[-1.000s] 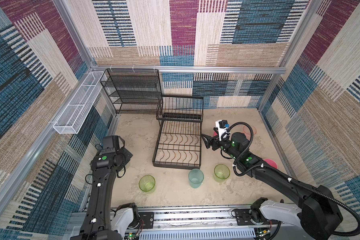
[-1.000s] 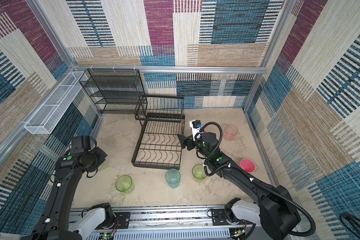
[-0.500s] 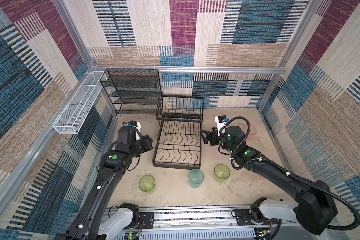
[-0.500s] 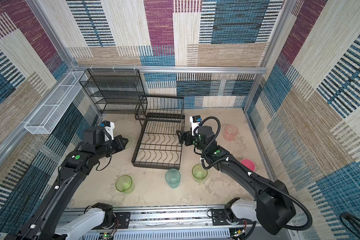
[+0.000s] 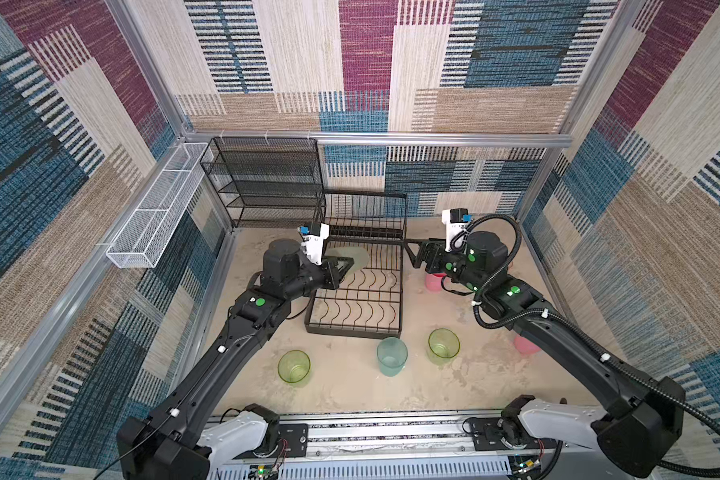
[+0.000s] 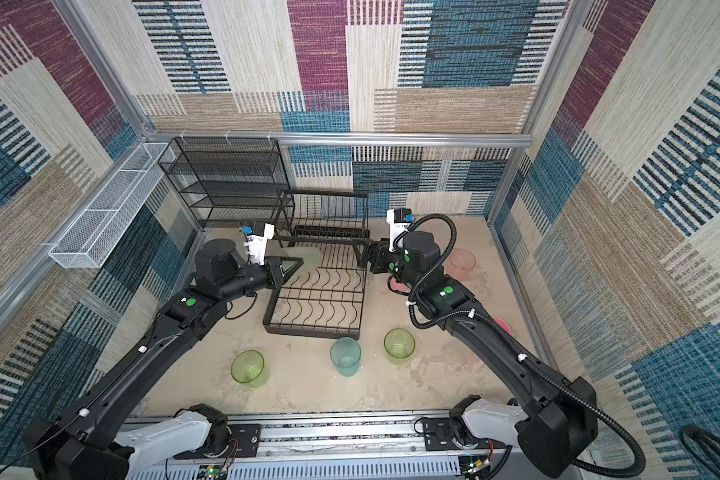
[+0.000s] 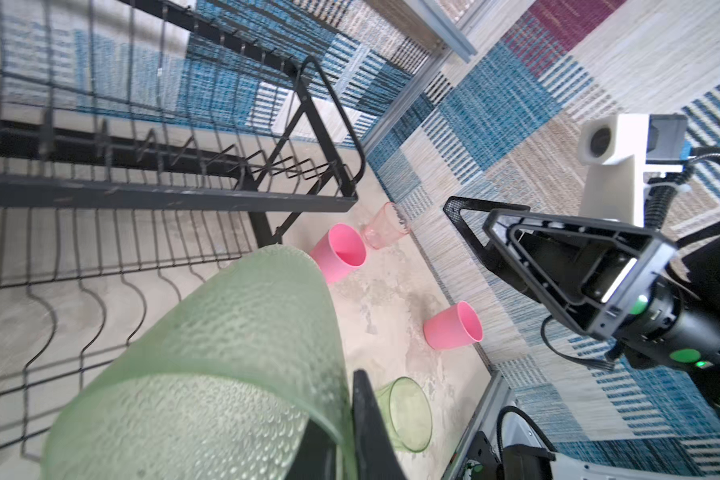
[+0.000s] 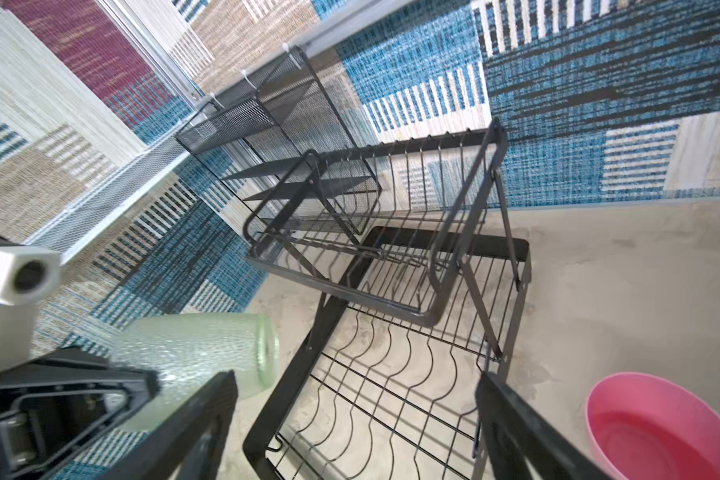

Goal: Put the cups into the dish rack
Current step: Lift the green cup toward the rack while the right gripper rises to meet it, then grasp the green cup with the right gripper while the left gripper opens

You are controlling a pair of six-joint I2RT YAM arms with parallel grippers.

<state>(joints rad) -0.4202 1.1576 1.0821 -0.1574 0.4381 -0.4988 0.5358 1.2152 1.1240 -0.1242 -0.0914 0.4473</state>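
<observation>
Dish rack [image 5: 354, 332] on blotchy beige tabletop [image 5: 350, 395] — patchwork woven walls [image 5: 292, 54]

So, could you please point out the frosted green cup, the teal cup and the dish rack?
frosted green cup [image 7: 233, 340], left wrist view, on its textured side wall.
teal cup [image 5: 391, 360], in a top view, on its near wall.
dish rack [image 5: 352, 331], in a top view, on its lower tray's front rim.
</observation>
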